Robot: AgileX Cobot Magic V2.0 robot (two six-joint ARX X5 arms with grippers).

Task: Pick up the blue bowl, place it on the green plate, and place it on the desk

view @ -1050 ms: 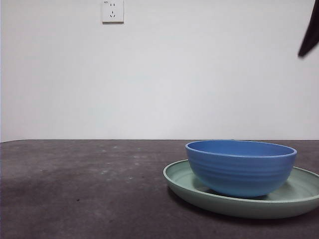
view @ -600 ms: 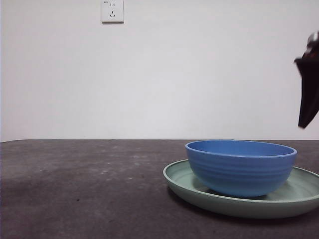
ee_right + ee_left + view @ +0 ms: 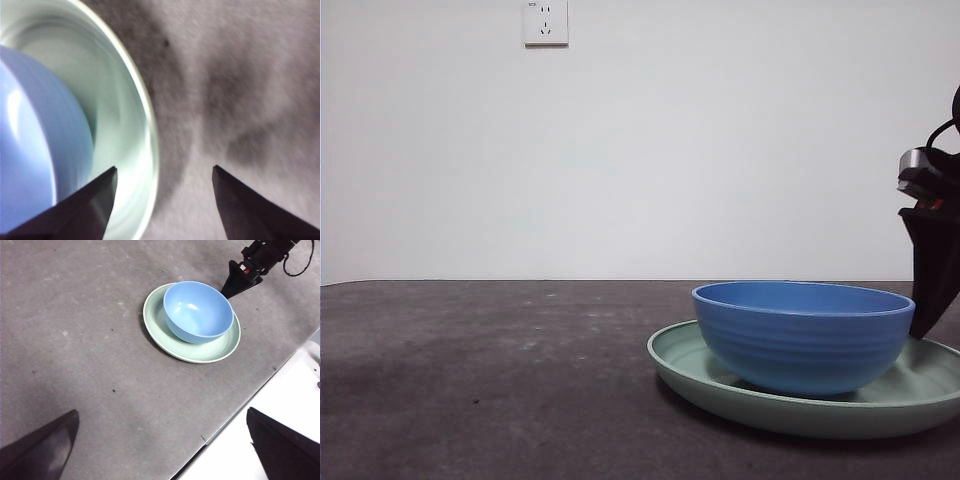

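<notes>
blue bowl (image 3: pixel 804 336) sits in green plate (image 3: pixel 920 392); right hand (image 3: pixel 164 172) wide apart, empty, over plate rim; left hand (image 3: pixel 162 415) wide, empty

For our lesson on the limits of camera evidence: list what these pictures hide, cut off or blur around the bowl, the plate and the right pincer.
- Plate, front view: its right end is cut by the picture's edge, its middle hidden by the bowl.
- Right pincer, front view: cut by the same edge; its tips merge into one dark shape.
- Right wrist view: motion blur smears the plate's rim; the bowl is cut by the frame.
- Bowl's foot: hidden in every view.
</notes>
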